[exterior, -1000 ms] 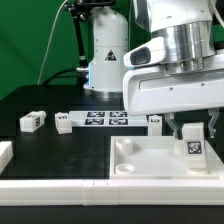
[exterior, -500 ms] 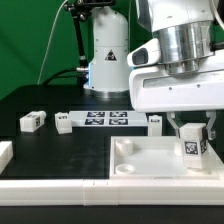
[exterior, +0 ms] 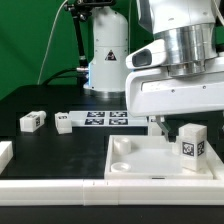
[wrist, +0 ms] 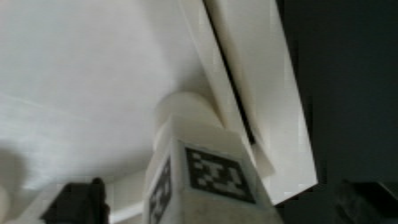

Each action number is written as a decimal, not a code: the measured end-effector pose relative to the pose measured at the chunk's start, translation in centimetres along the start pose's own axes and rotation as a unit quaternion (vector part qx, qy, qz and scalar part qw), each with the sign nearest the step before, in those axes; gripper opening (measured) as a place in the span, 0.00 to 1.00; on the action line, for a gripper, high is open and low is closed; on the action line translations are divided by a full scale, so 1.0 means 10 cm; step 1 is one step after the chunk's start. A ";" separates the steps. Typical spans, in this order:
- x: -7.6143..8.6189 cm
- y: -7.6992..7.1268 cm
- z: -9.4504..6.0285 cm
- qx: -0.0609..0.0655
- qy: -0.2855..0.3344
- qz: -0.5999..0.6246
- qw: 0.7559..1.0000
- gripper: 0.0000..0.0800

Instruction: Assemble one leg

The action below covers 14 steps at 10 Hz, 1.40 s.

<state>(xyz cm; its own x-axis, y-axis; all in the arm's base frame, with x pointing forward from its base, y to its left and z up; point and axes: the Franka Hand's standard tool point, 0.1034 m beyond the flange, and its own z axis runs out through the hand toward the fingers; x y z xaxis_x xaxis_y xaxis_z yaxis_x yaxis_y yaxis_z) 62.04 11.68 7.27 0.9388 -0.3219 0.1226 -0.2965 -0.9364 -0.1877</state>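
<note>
Leg stands upright on panel, long axis vertical.

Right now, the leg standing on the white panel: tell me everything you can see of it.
The leg is a small white block, plastic by its look, with a black-and-white square marker tag on the face toward the camera. It stands upright near the corner of the white panel at the exterior view's right, its base on the panel. Nothing grips it: the fingers are clear of its sides. Its underside is hidden.
</note>
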 end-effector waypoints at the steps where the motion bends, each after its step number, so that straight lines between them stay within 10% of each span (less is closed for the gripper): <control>1: 0.03 0.02 0.02 -0.001 -0.004 -0.080 0.997 0.81; 6: 0.08 0.01 0.02 -0.035 0.006 -0.375 0.926 0.81; 9: 0.08 0.03 0.03 -0.035 0.005 -0.410 0.911 0.81; 11: 0.08 0.03 0.03 -0.035 0.005 -0.410 0.911 0.43; 14: 0.08 0.03 0.03 -0.034 0.006 -0.395 0.918 0.36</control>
<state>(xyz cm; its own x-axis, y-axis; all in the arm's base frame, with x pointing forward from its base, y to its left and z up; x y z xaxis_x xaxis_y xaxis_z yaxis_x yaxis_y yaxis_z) 62.73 11.18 7.00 0.8636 0.4611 0.2039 0.4660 -0.8844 0.0261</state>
